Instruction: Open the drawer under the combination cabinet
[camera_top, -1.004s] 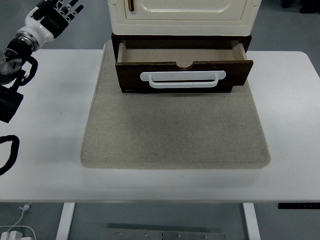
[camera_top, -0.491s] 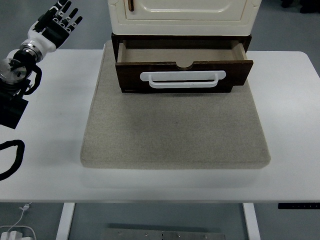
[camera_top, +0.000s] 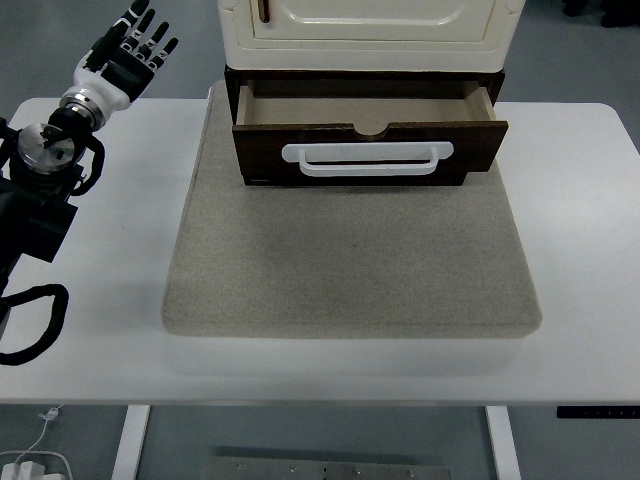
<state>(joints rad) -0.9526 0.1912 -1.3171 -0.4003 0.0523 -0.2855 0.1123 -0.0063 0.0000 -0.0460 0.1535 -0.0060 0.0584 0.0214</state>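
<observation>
A cream cabinet (camera_top: 365, 30) stands at the back of a beige mat (camera_top: 350, 255). Under it, a dark brown drawer (camera_top: 368, 145) is pulled partway out toward me, and its inside looks bare. A white bar handle (camera_top: 367, 158) runs across the drawer front. My left hand (camera_top: 135, 48) is raised at the far left, well left of the cabinet, with its fingers spread and nothing in them. It touches neither drawer nor cabinet. My right arm is out of view.
The mat covers the middle of the white table (camera_top: 590, 240). My left arm's black links and cable (camera_top: 35, 200) lie over the table's left edge. A white cable and plug (camera_top: 30, 455) lie on the floor at lower left.
My left hand and forearm have moved right and slightly down, toward the cabinet. The drawer has stayed as it was.
</observation>
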